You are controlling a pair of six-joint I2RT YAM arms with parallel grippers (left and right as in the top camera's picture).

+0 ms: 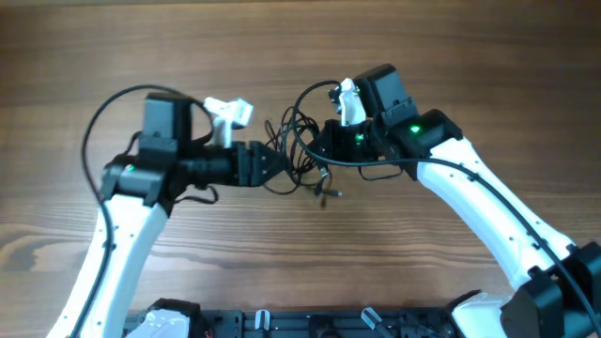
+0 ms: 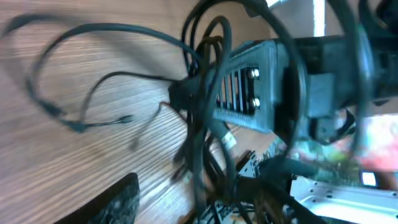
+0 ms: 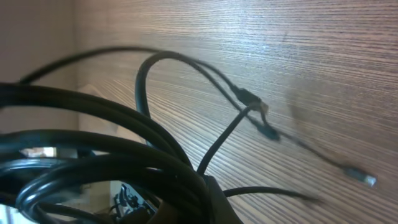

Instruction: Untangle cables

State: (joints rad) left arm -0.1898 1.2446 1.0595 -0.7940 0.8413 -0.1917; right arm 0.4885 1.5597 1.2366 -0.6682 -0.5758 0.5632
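A tangle of thin black cables (image 1: 299, 141) hangs above mid-table between my two grippers, with small plug ends (image 1: 326, 192) trailing toward the front. My left gripper (image 1: 280, 164) points right into the tangle. In the left wrist view its jaws stand open, one dark finger (image 2: 118, 202) low at the left and cables (image 2: 199, 124) hanging across the gap. My right gripper (image 1: 319, 148) faces it from the right, shut on a bunch of cables (image 3: 155, 149) that loop close to its camera. A silver-tipped plug (image 3: 364, 178) dangles above the wood.
The wooden table (image 1: 451, 56) extends all round the tangle. The right gripper's black body (image 2: 249, 87) fills the left wrist view close ahead. Thicker arm wiring (image 1: 94, 122) arcs over the left arm. A black rail (image 1: 310, 324) runs along the front edge.
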